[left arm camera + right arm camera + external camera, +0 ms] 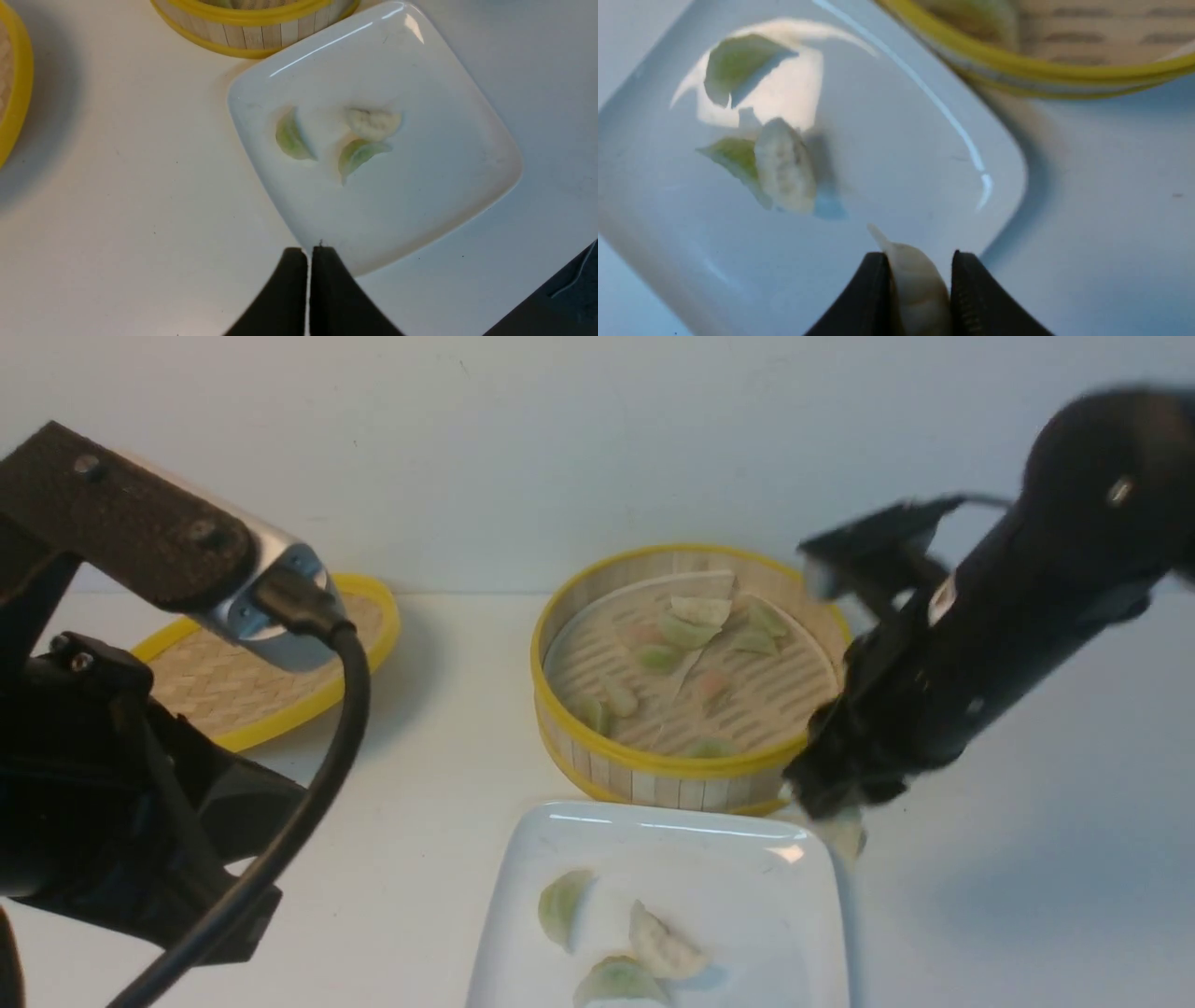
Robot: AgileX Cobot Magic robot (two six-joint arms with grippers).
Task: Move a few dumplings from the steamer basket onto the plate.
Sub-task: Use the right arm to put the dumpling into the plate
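Observation:
The steamer basket (686, 775) stands at mid table with several dumplings (686, 630) on its slatted floor. In front of it lies the white square plate (747, 859), holding three dumplings (560, 905); the left wrist view shows them as two green and one whitish (373, 123). My right gripper (836, 812) hangs over the plate's far right corner, shut on a whitish dumpling (915, 280) that sticks out between its fingers (976, 289). My left gripper (308, 254) is shut and empty, high above the table, well left of the plate.
A flat woven lid (233, 691) with a yellow rim lies at the back left, partly behind my left arm. The basket's wall (257, 32) nearly touches the plate's far edge. A pale wall closes the back of the white table.

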